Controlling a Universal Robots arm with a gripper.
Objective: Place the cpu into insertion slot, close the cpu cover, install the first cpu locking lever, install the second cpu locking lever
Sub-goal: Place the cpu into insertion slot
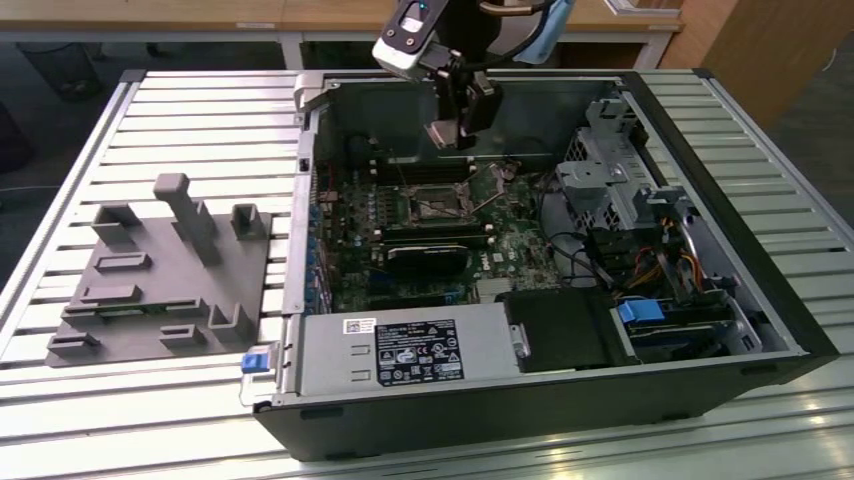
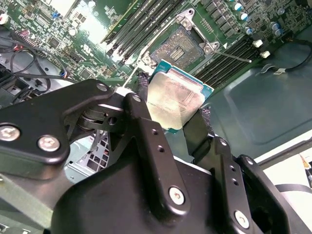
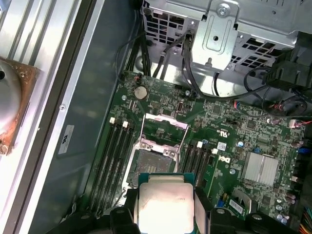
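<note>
Black two-finger gripper pinches the small flat square silvery-beige cpu by opp. edges, chip sitting btwn the fingers. Held in air inside open black PC case, above & apart from square metal-rimmed insertion slot on green circuit board. Thin silvery cpu cover stands flipped open.

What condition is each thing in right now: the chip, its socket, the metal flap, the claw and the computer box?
cpu: held in the air above the circuit board, not seated.
insertion slot: empty, uncovered.
cpu cover: flipped open.
gripper: shut on the cpu.
computer case: lying on its side, side panel off.
</note>
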